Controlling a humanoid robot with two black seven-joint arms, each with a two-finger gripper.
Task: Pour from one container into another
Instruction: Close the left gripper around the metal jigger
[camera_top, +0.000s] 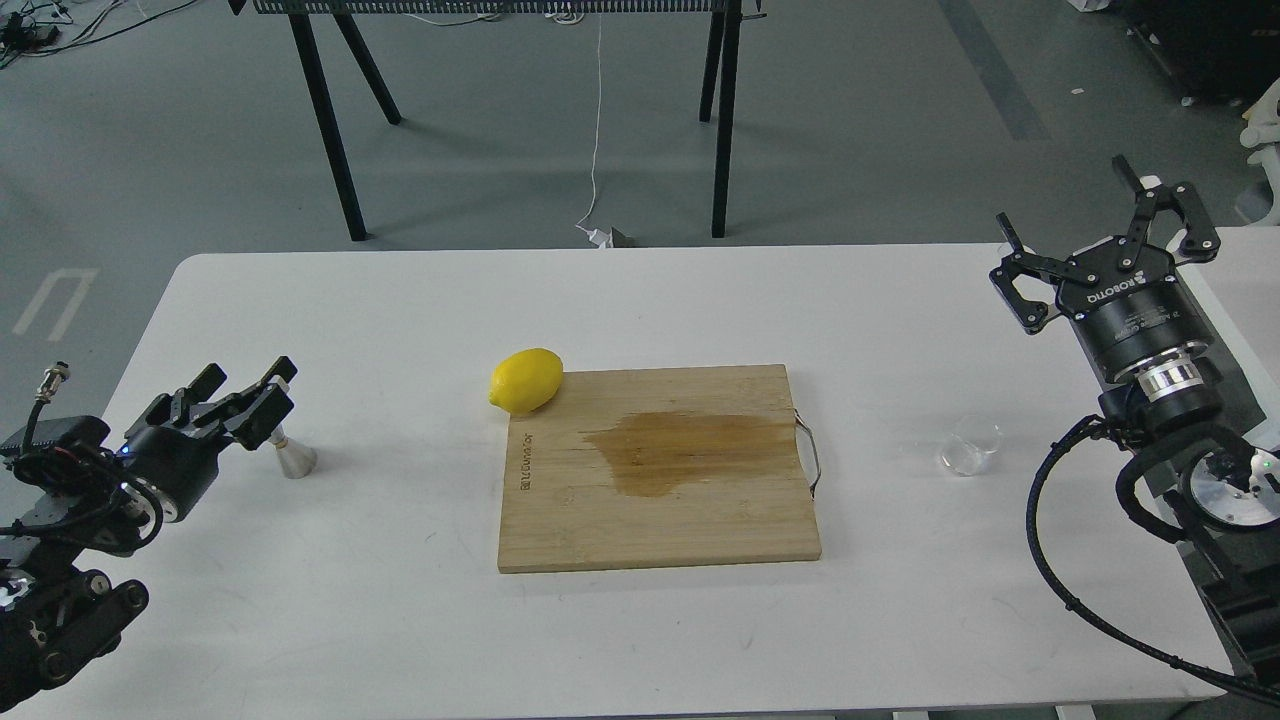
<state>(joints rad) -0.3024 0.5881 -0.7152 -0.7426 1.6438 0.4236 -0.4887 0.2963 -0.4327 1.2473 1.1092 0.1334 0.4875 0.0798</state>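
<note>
Steel, the hourglass jigger is standing on the white table right at the fingertips of the left gripper, whose dark fingers are covering its upper cone; I cannot tell whether they are gripping it. Well across from that gripper, beyond the lemon and the stained wooden cutting board, the small clear glass cup is sitting just below the right gripper, whose fingers are spreading wide, holding nothing.
</note>
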